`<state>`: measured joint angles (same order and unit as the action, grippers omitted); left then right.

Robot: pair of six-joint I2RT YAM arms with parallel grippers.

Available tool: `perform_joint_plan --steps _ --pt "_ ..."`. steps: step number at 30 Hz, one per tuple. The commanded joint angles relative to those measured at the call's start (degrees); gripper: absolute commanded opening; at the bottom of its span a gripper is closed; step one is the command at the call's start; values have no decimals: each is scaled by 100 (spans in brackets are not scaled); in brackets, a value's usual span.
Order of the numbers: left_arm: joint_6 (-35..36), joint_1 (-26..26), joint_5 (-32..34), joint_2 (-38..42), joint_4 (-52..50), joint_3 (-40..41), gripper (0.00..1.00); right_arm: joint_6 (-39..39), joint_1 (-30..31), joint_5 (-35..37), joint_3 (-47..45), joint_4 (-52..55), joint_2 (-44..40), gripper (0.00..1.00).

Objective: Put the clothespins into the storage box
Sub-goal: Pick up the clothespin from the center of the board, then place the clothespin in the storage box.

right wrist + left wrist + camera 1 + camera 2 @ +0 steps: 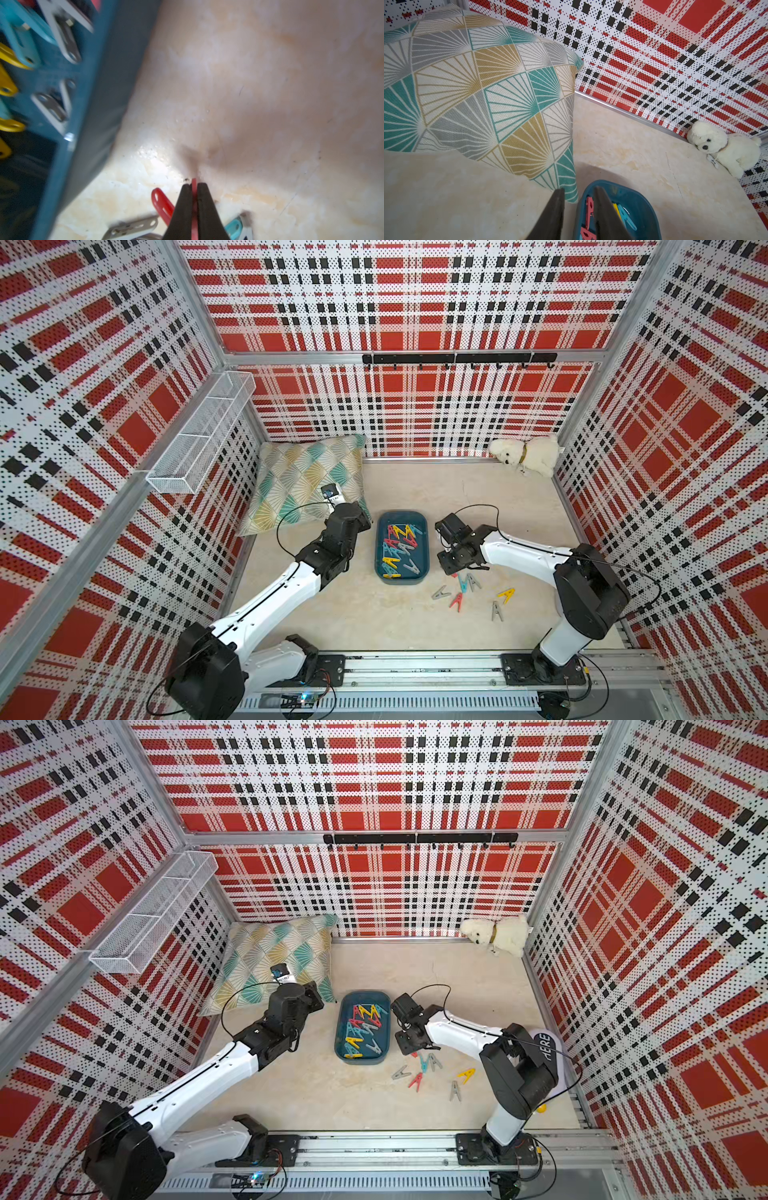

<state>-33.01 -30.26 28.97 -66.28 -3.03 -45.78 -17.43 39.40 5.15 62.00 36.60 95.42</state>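
My right gripper is pinched shut on one leg of a small red A-shaped plastic clothespin. It is low on the beige table, just right of the near end of the shallow teal plastic storage box, which already holds a heap of pins. A grey plastic pin and a light blue one crowd the held pin. I'd therefore lift straight up, then swing left, clear the low wall and let go low over the box floor. The left gripper hangs part open and empty at the box's far-left corner, and I'd leave it parked. A yellow pin and others wait further right.
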Motion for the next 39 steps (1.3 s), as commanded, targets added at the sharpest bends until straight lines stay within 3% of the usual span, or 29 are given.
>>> perform_joint_plan --steps 1,9,16,24,39 --pt "22 47 65 72 -31 -177 30 217 -80 411 602 467 -196 10" --pt "23 55 38 28 -31 -169 30 147 -37 465 2211 763 470 10" --pt "23 78 30 24 -48 -126 30 399 642 57 2809 542 1261 10" --pt "-3 207 21 288 -75 7 30 653 882 -267 2692 524 1805 10" --pt "-19 305 -6 304 -58 78 30 425 1212 -271 2563 391 2381 13"
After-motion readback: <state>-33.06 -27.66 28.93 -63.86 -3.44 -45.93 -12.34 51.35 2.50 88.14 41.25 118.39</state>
